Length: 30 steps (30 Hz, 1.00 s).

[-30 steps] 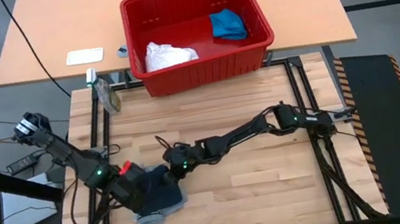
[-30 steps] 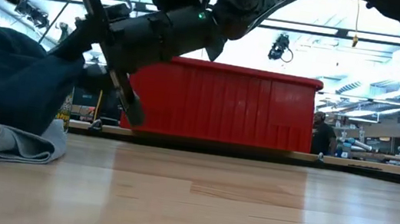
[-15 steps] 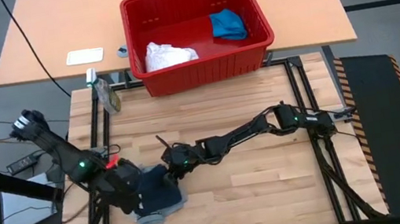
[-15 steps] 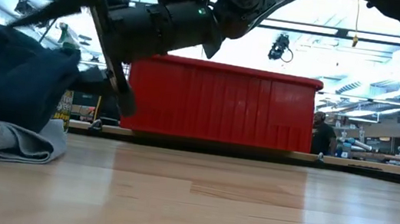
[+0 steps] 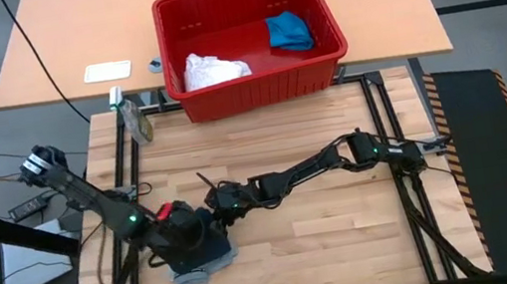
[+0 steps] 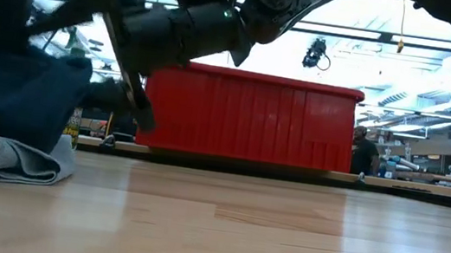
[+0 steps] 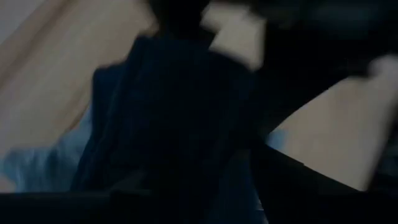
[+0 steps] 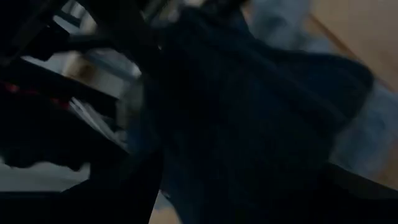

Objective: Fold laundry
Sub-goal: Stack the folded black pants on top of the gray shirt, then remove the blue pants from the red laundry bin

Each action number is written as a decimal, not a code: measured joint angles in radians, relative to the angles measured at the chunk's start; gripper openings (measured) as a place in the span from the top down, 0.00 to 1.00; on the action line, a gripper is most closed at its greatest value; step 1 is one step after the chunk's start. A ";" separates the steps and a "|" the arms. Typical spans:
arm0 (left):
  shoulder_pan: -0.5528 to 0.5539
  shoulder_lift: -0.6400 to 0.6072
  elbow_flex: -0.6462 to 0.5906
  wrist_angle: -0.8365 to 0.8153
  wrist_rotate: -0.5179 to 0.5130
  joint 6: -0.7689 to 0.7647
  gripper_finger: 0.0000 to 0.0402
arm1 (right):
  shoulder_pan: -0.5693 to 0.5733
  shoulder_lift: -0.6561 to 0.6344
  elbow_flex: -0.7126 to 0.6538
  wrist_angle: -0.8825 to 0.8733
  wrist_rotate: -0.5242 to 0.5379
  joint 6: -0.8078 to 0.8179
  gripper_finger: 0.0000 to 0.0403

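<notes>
High view: the navy garment [image 5: 198, 243] is bunched over the grey T-shirt [image 5: 193, 275] at the wooden table's [image 5: 327, 232] front-left, with the left gripper [image 5: 180, 242] and right gripper [image 5: 213, 219] both at the bundle — both pairs of fingers are apart. A white cloth [image 5: 214, 69] and bright blue garment [image 5: 289, 30] are seen inside the red basket [image 5: 256, 89]; in the low view only the basket's wall [image 6: 249, 116] is seen.

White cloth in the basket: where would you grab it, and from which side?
Take the white cloth at its bunched top, coming straight down. It lies crumpled in the red basket, whose walls probably block any side approach, and raised folds should give a claw something to pinch.
</notes>
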 joint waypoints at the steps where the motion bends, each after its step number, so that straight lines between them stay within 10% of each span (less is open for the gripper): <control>1: -0.001 0.019 -0.010 -0.003 0.017 -0.024 0.54 | -0.001 -0.001 0.000 -0.023 -0.018 0.006 0.23; 7: -0.057 0.047 -0.072 -0.029 0.055 -0.194 0.54 | -0.001 -0.033 0.002 -0.204 -0.180 -0.023 0.23; 19: -0.075 0.029 -0.039 -0.044 0.031 -0.292 0.54 | -0.002 -0.187 0.000 -0.537 -0.010 -0.256 0.24; 30: 0.054 -0.002 0.143 -0.205 -0.244 -0.239 0.54 | -0.100 -0.411 0.000 -0.578 0.044 -0.519 0.30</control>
